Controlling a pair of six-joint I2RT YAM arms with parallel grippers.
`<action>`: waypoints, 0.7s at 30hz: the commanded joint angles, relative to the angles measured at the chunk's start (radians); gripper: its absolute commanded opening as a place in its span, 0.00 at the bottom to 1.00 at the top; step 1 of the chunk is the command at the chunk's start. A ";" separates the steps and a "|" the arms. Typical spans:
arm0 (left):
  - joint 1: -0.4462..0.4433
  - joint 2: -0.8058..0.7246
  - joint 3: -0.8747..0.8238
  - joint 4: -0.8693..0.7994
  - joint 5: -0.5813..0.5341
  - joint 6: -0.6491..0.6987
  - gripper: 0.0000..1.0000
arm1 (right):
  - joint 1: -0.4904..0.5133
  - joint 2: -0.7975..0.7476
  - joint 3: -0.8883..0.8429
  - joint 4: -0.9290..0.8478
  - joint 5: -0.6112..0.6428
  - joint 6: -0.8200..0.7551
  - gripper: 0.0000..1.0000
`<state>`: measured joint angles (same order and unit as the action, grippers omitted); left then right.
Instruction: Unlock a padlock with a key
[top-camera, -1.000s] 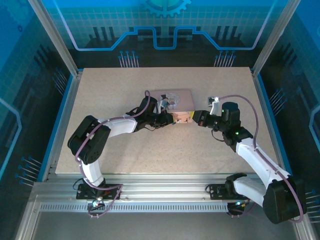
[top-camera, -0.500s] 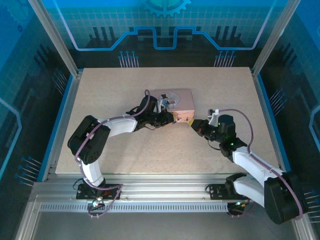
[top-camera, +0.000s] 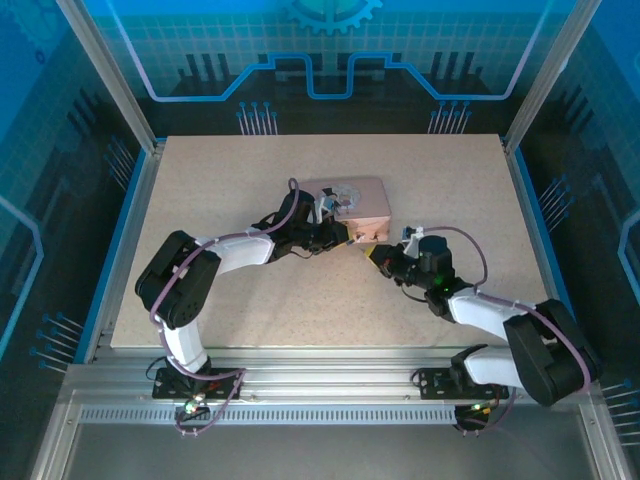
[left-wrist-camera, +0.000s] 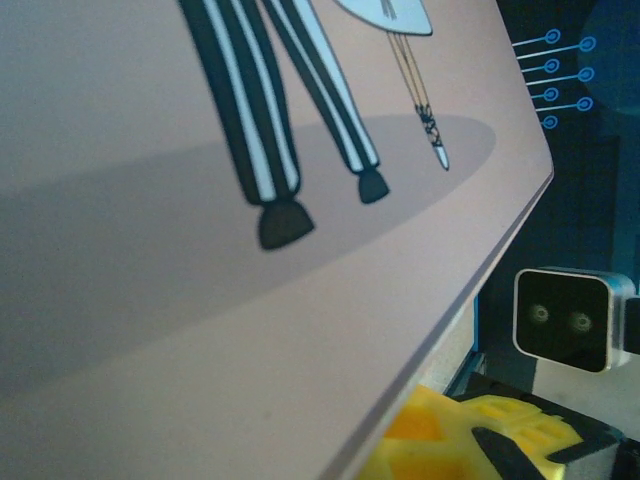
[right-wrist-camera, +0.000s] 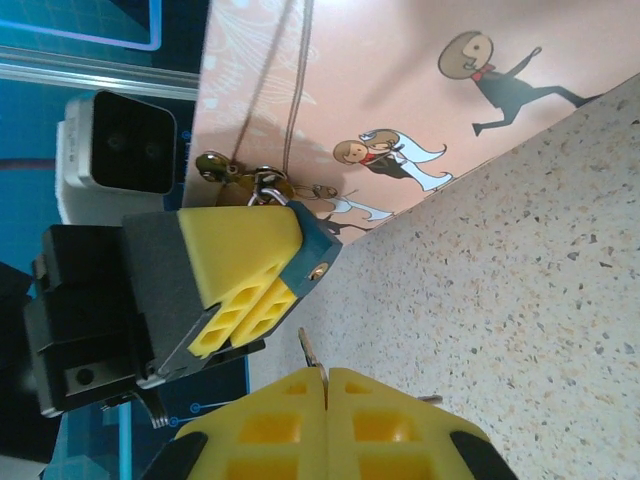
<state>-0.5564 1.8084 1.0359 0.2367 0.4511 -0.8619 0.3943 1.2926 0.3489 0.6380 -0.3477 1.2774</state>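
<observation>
The padlock (right-wrist-camera: 318, 250), a small teal-blue body with a brass keyhole facing down, is clamped between the yellow fingers of my left gripper (right-wrist-camera: 272, 272). It hangs just off the front edge of the pink tin. My left gripper (top-camera: 338, 238) is shut on it. My right gripper (right-wrist-camera: 325, 385) is shut on the key (right-wrist-camera: 309, 348), a thin dark sliver sticking up from between its pads. The key's tip stands a short gap below the keyhole, not touching it. From above, my right gripper (top-camera: 372, 255) sits just right of the left one.
The pink tin (top-camera: 360, 200) with cartoon figures lies behind both grippers, and its lid (left-wrist-camera: 250, 300) is very close to the left wrist camera. The padlock's metal shackle hooks into the tin's brass clasp. Speckled tabletop (right-wrist-camera: 520, 300) lies open to the right.
My right gripper has moved left and toward the near edge, bringing the key close under the padlock. The left arm and padlock have stayed put.
</observation>
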 joint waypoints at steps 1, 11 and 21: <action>0.003 -0.017 0.022 0.056 0.041 -0.008 0.12 | 0.017 0.055 0.025 0.108 0.002 0.028 0.00; 0.004 -0.012 0.022 0.071 0.048 -0.023 0.12 | 0.021 0.116 0.050 0.158 0.000 0.025 0.00; 0.004 -0.008 0.009 0.116 0.059 -0.075 0.12 | 0.022 0.159 0.061 0.203 -0.006 0.038 0.00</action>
<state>-0.5545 1.8084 1.0355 0.2749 0.4656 -0.9138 0.4011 1.4353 0.3912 0.8013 -0.3481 1.3064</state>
